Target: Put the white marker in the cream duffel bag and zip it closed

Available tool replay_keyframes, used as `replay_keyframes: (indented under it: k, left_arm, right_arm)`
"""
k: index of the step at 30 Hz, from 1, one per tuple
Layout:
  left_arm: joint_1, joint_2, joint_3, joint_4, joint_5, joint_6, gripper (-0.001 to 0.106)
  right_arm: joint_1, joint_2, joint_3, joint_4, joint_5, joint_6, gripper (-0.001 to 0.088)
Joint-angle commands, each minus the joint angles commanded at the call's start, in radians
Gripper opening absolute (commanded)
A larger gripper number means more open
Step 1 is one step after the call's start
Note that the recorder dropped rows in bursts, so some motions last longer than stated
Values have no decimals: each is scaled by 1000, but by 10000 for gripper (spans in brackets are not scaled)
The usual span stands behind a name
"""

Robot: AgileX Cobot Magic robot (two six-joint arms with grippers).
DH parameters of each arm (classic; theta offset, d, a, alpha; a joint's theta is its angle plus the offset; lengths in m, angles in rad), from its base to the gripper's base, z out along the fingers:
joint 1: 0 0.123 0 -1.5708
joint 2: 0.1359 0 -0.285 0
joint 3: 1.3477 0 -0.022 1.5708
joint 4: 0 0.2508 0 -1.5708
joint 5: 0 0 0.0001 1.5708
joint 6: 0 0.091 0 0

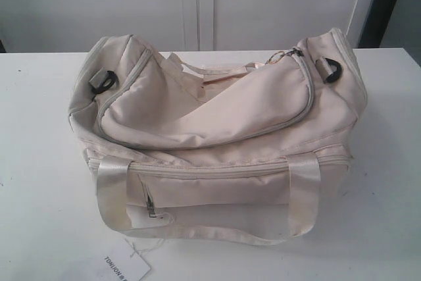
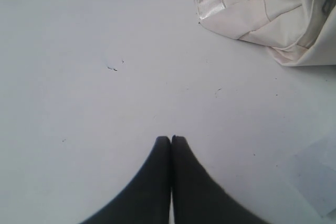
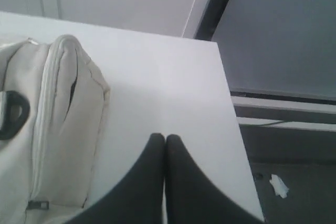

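Cream duffel bag [image 1: 217, 120] (tag [image 1: 128, 269] nearby)

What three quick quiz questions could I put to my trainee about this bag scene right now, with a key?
1. True or false: the left gripper and the right gripper both have shut, empty jaws.
2. What lies on the table by the cream duffel bag? A) paper tag B) scissors C) cup
3. In how many views does the white marker show?
Key: 1 true; 2 A; 3 zero.
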Motion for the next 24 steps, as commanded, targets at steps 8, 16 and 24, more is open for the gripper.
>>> replay_keyframes:
  k: [8, 16, 24]
  left_arm:
    - [0, 0, 0, 0, 0, 0, 0]
    - [0, 0, 0, 0, 0, 0, 0]
    - [0, 0, 0, 0, 0, 0, 0]
  right_arm:
    - [-8, -140, 105, 128, -23, 0, 0]
    - [-8, -341, 238, 142, -21, -2, 0]
    - [-8, -560, 404, 142, 25, -10, 0]
